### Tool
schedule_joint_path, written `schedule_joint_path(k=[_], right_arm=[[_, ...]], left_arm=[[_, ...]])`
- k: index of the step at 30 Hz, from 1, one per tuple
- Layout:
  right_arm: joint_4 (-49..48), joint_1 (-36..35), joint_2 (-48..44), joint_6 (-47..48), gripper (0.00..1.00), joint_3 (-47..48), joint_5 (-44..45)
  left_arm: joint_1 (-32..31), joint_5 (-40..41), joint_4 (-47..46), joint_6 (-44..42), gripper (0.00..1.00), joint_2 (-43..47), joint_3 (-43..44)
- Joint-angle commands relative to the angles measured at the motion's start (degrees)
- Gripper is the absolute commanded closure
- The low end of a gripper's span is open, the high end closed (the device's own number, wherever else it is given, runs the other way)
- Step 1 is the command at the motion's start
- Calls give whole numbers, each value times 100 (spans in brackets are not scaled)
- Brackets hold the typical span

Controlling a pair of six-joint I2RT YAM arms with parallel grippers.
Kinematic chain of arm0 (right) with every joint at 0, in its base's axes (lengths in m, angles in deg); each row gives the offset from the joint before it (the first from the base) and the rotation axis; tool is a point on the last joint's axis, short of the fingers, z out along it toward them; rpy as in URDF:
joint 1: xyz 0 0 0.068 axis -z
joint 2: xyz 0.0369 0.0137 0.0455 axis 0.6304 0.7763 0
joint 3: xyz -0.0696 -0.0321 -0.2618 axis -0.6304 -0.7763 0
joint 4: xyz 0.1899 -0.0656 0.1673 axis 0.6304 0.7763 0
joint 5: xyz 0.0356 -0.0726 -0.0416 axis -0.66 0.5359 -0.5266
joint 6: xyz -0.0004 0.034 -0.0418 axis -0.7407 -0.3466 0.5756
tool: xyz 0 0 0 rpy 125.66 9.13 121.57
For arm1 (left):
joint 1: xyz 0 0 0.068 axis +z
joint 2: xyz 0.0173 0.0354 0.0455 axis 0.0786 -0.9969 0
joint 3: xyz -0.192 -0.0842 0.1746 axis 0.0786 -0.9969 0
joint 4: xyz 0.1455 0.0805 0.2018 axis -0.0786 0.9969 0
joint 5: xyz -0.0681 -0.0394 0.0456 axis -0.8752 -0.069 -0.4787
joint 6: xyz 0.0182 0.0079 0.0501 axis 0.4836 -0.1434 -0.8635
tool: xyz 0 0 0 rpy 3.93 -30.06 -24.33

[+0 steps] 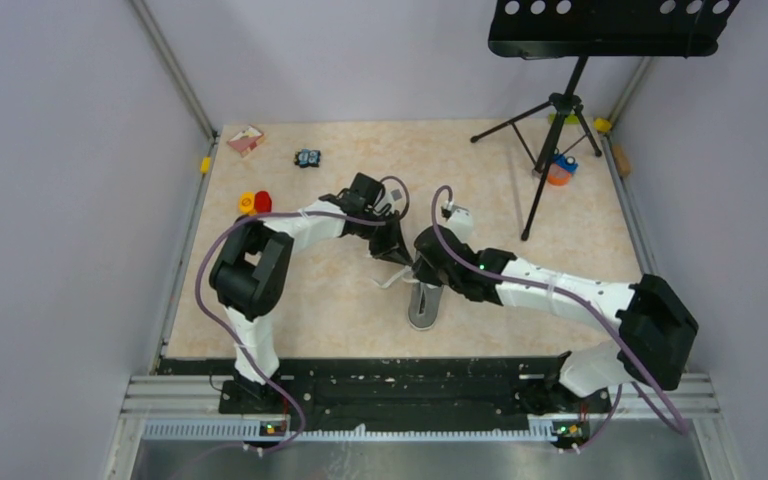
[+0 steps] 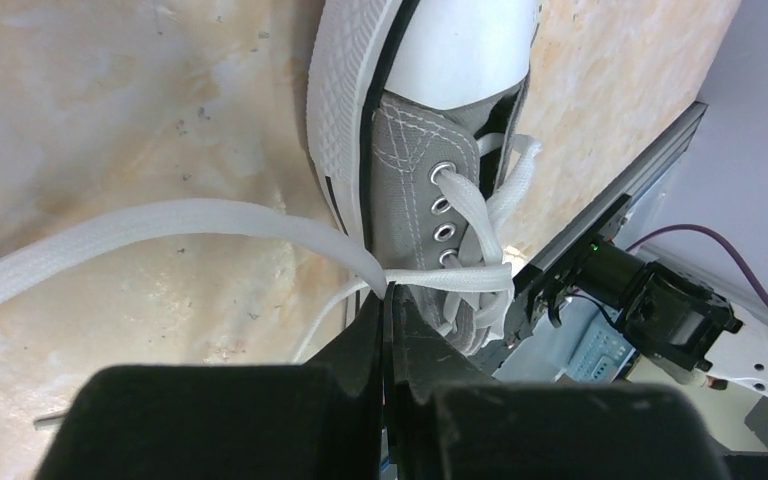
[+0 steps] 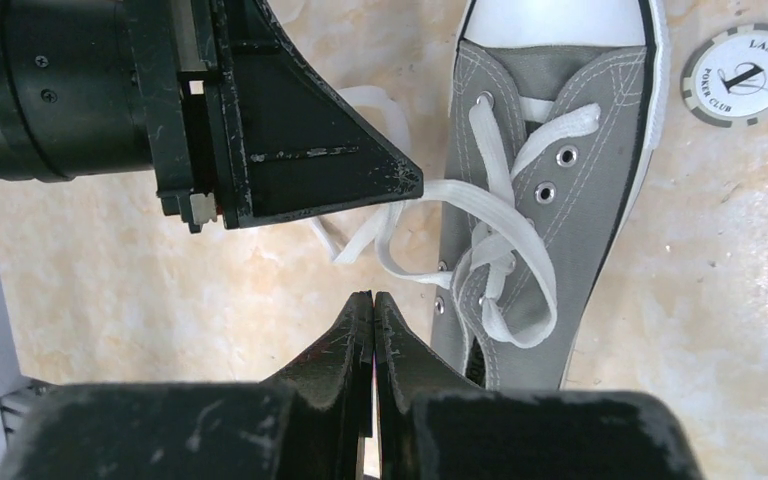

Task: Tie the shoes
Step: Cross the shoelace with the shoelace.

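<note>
1. Near edge: both arms reach in from their bases toward the middle of the desk (image 1: pixel 310 310), so each claw works one side of the same shoe.
2. Sneaker (image 1: pixel 425 308) sits on its sole mid-desk, between the two arms. The lacing is loose, with no bow, so the tying looks to be at an early stage.
3. Right claw (image 3: pixel 373 305): fingers pressed together with nothing seen between them. The tips are just short of a slack loop beside the shoe. My guess is it has no hold and must open again to take that loop.
4. Left claw (image 2: pixel 388 300): clamped on the white lace (image 2: pixel 190 225) just beside the eyelet row. A slack loop curves over the shoe from eyelets to tips, probably held out so the other claw has a strand to work with.
5. Poker chip (image 3: pixel 745 75) lies near the toe cap, not touching it, and seems irrelevant.
6. Far right: music stand (image 1: pixel 560 110), well apart from the work.
</note>
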Motion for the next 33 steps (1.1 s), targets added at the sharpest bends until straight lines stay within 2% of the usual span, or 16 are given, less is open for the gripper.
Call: schedule_joint_path(k=[1, 3, 4, 6, 7, 8, 14, 22, 29, 33], right_arm=[[89, 70, -335, 416, 100, -98, -61], [16, 70, -357, 361, 100, -200, -167], [-123, 66, -356, 349, 95, -281, -299], [-520, 64, -313, 306, 74, -456, -546], [-814, 69, -286, 232, 66, -565, -628], [-1029, 71, -235, 190, 62, -609, -710], [-1560, 58, 319, -422, 62, -378, -585], [-760, -144, 1327, -1590, 61, 381, -450], [-413, -210, 1660, -2142, 53, 465, -395], [-439, -230, 1892, -2037, 44, 630, -303]], left_arm=[[-59, 115, -203, 121, 100, 332, -107], [-73, 118, -226, 125, 100, 313, -114], [-74, 137, -215, 96, 100, 292, -97], [-64, 168, -97, -36, 100, 195, 10], [-56, 186, -20, -141, 100, 139, 91], [-55, 164, 48, -257, 100, 77, 172], [65, 1, 903, -975, 100, -492, 1063], [141, -325, 1288, -1326, 100, -721, 1464], [137, -316, 1444, -1478, 100, -788, 1569], [161, -66, 1595, -1535, 100, -855, 1629]])
